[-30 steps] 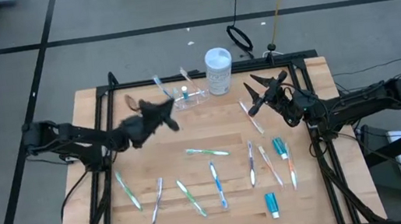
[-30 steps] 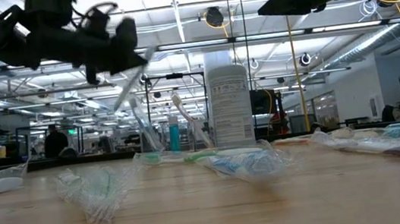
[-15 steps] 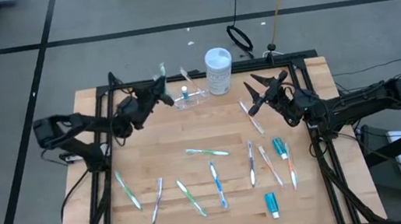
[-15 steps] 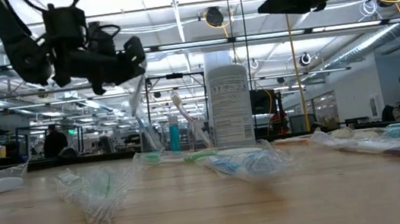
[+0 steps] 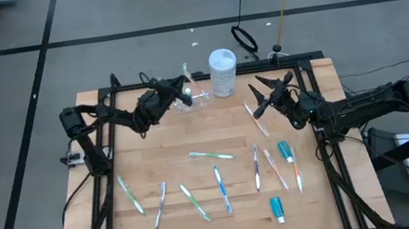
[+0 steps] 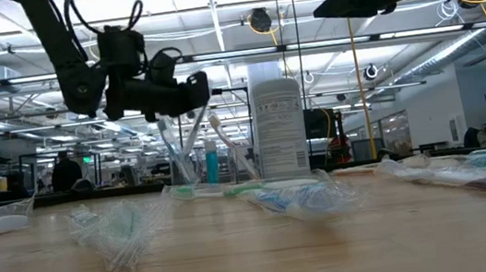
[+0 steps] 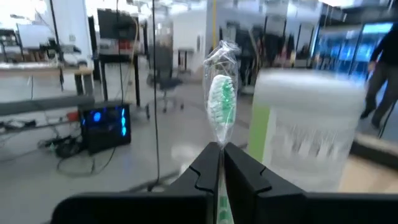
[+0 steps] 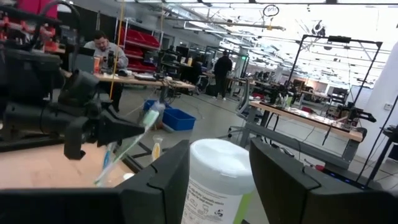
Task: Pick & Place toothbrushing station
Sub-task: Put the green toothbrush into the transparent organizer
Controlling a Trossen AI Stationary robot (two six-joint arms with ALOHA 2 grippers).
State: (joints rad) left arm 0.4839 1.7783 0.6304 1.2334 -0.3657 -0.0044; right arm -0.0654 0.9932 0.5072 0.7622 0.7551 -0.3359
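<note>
Left wrist: fingers [image 7: 219, 163] pinch wrapped toothbrush [image 7: 221, 109].

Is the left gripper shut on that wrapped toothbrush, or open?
Shut: the left gripper has its fingers pressed together on the wrapped toothbrush, whose green bristles stick up past them.

- High view: even, bright overhead illumination; the bench [image 5: 216, 137] shows only soft, short shadows and no glare.
- Low view: rows of ceiling strip lights [image 6: 209, 10] in the room behind backlight the scene, so the arms above read as dark silhouettes; the nearest bench surface is out of focus.
- Left wrist view: the wrapped toothbrush [image 7: 221, 109] just ahead of the left tool [image 7: 221, 163] is sharp; the white tub [image 7: 305, 134] beside it and the room beyond are blurred.
- Right wrist view: bright ceiling lighting; the right tool's fingers [image 8: 158, 186] are dark and soft.
</note>
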